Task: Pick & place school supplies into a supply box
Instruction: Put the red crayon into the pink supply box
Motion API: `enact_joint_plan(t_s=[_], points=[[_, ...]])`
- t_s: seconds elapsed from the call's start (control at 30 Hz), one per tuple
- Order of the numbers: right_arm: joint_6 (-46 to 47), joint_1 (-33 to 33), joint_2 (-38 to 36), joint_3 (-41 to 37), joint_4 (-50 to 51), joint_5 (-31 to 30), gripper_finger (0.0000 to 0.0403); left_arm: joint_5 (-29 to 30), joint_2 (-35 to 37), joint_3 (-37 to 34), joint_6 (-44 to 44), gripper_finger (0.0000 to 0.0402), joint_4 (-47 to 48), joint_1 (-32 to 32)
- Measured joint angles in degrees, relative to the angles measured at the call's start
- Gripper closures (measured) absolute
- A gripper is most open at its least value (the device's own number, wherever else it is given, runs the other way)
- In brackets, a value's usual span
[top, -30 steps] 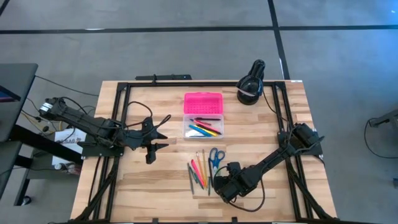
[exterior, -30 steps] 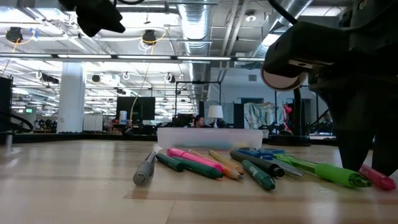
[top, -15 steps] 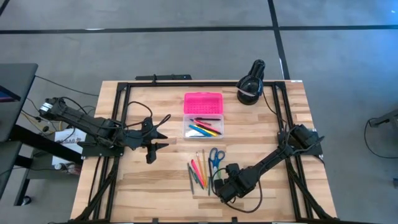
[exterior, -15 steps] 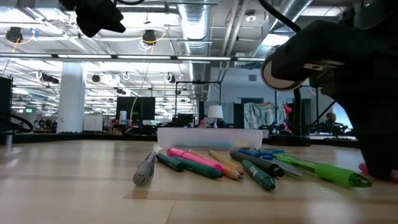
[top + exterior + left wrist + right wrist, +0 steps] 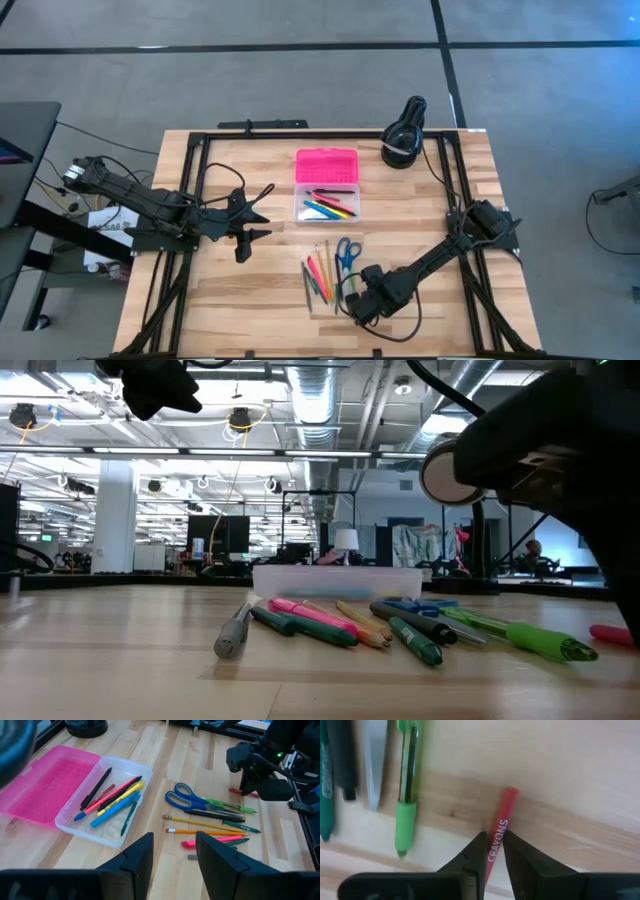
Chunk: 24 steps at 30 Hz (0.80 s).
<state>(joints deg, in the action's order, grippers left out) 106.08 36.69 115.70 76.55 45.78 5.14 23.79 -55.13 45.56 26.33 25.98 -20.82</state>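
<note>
While the left gripper (image 5: 243, 238) hangs over bare wood at the left centre of the high view with its fingers (image 5: 135, 857) apart and nothing between them, the right gripper (image 5: 352, 300) sits low at the bottom centre, just right of the loose supplies. Its two fingers (image 5: 474, 854) are pinched on a red crayon (image 5: 499, 836) that lies on the table (image 5: 430, 210), printed with the word CRAYONS, one end sticking out past the tips.

Beside the crayon in the right wrist view lie a green pen (image 5: 407, 795), the grey blade of the scissors and a dark one. The rest of the loose pile, including the blue-handled scissors (image 5: 346, 251) and several pens and pencils (image 5: 318, 274), lies in the lower middle of the high view.

Directly above that pile, at the centre of the high view, stands the supply box (image 5: 327, 184), open, its pink lid (image 5: 327, 165) folded back toward the top of the frame and its clear base (image 5: 67, 823) already holding a few pens. A black round device (image 5: 403, 138) rests at the upper right of the table.
</note>
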Motion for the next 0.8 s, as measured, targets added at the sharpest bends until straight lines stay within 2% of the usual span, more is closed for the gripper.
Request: enact_joint_plan(t_s=[0.33, 0.53, 0.8], points=[[-10.63, -0.04, 0.0, 0.07, 0.9, 3.89, 0.0343, 0.04, 0.0, 0.0, 0.02, 0.0261, 0.0, 0.01], [-15.65, -0.72, 0.0, 0.0, 4.22, 8.21, 0.0343, 0.75, 0.0, 0.0, 0.55, 0.0261, -0.04, 0.01], [-18.13, -1.09, 0.0, 0.0, 5.23, 9.33, 0.0343, 1.01, 0.0, 0.0, 1.37, 0.0261, -0.26, 0.01]])
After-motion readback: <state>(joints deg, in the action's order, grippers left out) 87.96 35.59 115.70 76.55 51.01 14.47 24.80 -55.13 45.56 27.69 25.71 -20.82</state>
